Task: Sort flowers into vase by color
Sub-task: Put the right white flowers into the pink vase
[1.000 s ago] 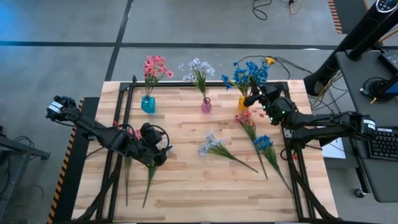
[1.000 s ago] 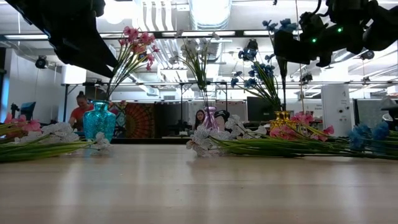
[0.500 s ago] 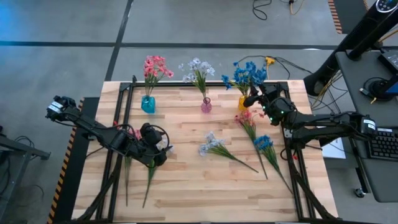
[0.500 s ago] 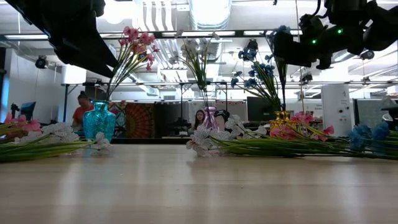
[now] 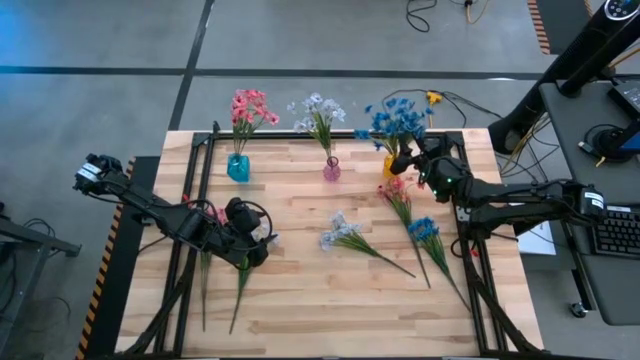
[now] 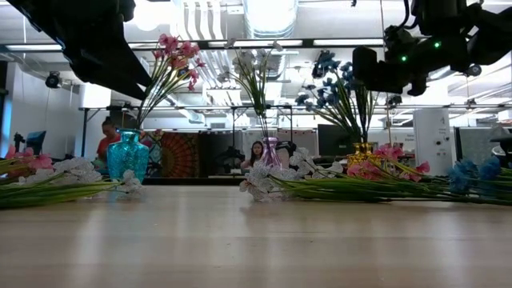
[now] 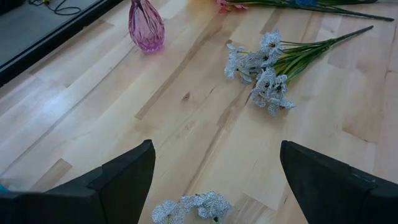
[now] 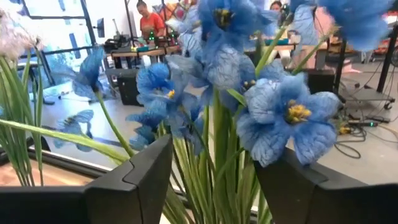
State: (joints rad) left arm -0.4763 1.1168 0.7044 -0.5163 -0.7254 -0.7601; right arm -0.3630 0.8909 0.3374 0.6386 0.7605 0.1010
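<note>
Our right gripper point(image 5: 402, 160) hangs by the yellow vase point(image 5: 390, 166), fingers spread around upright blue stems point(image 8: 214, 168); loose flowers point(image 5: 423, 228) lie nearest it.

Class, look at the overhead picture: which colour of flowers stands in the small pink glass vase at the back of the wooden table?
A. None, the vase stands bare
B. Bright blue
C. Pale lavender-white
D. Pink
C: the small pink glass vase holds the pale lavender-white flowers, between the pink and blue bunches.

Even bright overhead light; ceiling-lamp glare in low view; soft shadows.
</note>
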